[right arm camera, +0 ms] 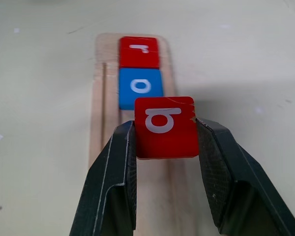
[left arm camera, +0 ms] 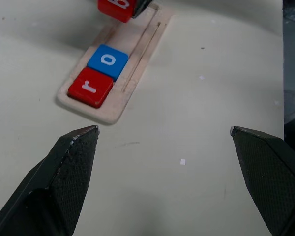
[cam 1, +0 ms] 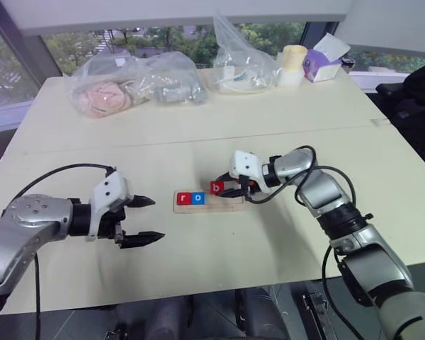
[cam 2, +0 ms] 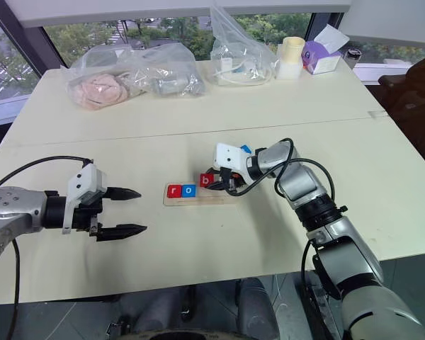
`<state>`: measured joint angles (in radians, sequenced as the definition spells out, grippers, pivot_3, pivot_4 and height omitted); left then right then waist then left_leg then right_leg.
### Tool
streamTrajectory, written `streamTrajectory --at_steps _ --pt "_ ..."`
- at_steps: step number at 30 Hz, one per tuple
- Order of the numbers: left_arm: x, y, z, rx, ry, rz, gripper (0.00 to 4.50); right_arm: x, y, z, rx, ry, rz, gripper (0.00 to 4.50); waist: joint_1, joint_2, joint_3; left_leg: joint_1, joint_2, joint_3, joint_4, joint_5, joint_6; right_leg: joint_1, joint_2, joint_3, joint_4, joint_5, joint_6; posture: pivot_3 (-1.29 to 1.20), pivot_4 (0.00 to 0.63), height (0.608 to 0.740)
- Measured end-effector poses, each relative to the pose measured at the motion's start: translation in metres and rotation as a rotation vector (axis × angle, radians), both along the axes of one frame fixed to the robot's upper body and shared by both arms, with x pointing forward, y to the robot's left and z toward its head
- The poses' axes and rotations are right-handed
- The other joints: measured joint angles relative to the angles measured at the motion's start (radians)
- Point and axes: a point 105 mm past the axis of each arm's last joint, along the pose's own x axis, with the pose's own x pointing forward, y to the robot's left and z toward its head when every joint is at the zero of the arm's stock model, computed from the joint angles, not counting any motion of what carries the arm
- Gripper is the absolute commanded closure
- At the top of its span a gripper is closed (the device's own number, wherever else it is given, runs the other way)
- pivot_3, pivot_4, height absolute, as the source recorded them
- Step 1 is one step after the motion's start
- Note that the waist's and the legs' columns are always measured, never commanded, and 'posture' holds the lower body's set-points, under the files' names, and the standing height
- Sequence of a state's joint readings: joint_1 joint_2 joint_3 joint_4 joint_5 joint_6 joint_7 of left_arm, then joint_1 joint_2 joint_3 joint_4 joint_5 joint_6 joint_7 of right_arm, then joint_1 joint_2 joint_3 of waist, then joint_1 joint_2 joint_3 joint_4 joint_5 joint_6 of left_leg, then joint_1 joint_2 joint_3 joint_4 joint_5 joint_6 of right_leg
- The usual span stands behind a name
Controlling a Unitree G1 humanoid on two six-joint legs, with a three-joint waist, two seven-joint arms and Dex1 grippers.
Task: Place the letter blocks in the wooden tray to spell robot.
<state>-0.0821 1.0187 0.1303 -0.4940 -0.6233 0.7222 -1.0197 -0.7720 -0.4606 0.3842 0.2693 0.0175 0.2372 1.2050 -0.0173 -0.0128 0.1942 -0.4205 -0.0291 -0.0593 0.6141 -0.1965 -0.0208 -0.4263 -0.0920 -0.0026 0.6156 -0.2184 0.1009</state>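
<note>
near left, the left gripper [cam 1: 143,220] hangs wide open and empty. beyond it, the right gripper [right arm camera: 164,147] pinches the red square "b" tile [right arm camera: 164,126], apparently just above the long pale wooden tray's [cam 1: 227,206] third slot, right of the blue "o" tile [cam 1: 197,198].

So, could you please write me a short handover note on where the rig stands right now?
Right gripper: fingers shut on the red b block, held just above the wooden tray, next to the blue o block.
Left gripper: open, holding nothing, above the table to the tray's left.
Done: red r block and blue o sit in the tray's first two places.
Left: set b down as third, then fetch and seat the second o and the t; I cannot see where those two lie.
</note>
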Motion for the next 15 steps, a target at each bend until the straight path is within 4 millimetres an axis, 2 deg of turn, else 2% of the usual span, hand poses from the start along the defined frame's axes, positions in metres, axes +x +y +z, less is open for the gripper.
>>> streamTrajectory --at_steps 15 --pt "0.004 -0.003 0.001 -0.021 -0.015 0.017 0.00 -0.006 0.006 -0.017 -0.028 0.014 0.011 3.36 0.000 0.000 0.000 0.000 0.001 0.000 0.000 0.000 0.000 0.000 0.002 0.000 0.000 0.001 -0.001 0.00 0.150 0.740"
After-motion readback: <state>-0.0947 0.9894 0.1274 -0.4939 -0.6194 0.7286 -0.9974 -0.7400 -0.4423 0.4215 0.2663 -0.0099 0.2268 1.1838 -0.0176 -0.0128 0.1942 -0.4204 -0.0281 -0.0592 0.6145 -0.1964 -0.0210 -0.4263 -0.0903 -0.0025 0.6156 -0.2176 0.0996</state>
